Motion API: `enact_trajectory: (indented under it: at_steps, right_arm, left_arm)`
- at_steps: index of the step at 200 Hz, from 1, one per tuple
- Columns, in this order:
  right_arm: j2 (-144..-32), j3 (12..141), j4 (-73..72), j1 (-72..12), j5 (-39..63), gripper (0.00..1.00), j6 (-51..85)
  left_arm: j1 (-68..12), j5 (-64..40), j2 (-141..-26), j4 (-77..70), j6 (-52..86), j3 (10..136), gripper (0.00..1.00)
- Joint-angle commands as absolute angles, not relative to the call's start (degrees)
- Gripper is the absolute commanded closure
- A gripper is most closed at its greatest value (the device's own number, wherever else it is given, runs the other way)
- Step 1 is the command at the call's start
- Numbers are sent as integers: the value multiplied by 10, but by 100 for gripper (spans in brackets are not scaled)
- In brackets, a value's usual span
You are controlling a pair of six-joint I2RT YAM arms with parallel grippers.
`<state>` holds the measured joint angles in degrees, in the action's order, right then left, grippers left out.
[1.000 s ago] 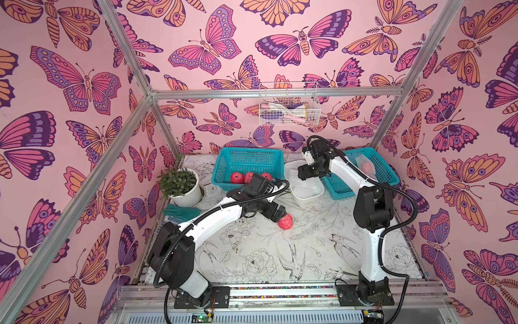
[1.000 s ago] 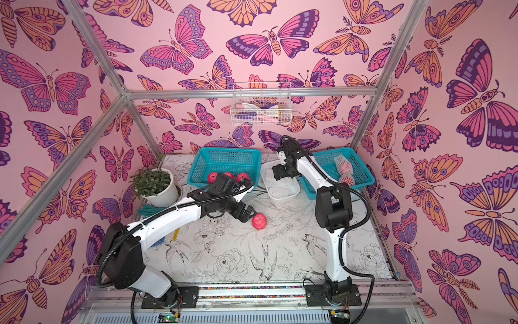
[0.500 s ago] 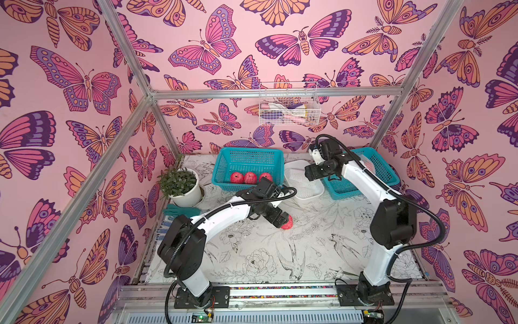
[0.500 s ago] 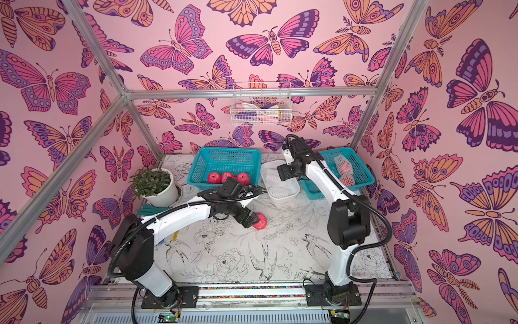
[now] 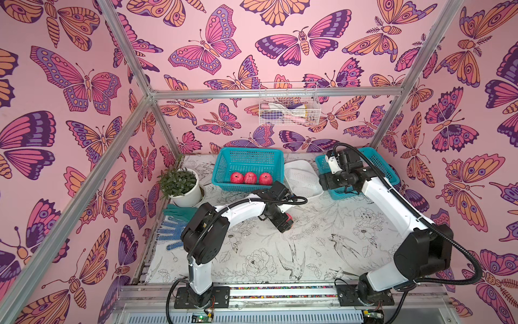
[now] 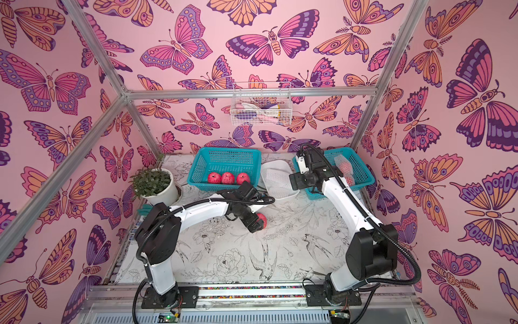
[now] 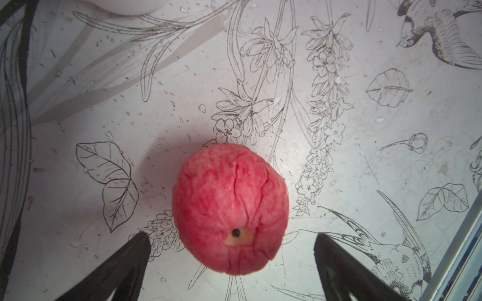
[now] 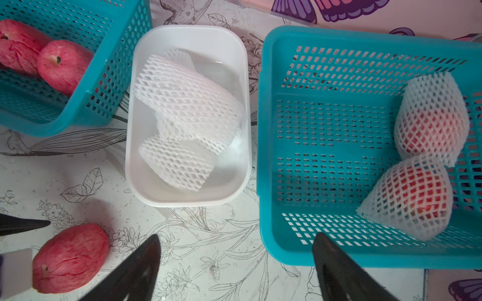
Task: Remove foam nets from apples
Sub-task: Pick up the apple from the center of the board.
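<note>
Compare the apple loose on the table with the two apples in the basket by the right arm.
Cover: the table apple is bare red; the basket apples wear white foam nets and look paler.
Place: the table apple lies alone on the table between the left gripper's open fingers; the basket apples sit side by side in a corner of the teal basket.
Shared: all small, round, reddish.
</note>
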<state>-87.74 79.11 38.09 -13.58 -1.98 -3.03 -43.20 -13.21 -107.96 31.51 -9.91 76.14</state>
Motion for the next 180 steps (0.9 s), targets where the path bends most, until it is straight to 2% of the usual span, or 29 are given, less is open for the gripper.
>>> enact_trajectory:
  at_steps: [1,70,135,168,180]
  right_arm:
    - [-859,780,378,-129,-27,8,-30]
    - [-871,770,364,-127,-9,8,-15]
    - [-887,776,363,-127,12,8,-10]
    - [-886,776,364,-127,18,8,-10]
    - [-883,775,364,-127,18,8,-10]
  left_arm:
    - [-434,-126,-1101,330,-117,778,0]
    - [-434,-137,-1155,341,-141,825,9]
    - [-434,-143,-1162,365,-159,837,33]
    - [-434,-145,-1138,369,-155,828,52]
    - [-434,-141,-1122,379,-154,826,54]
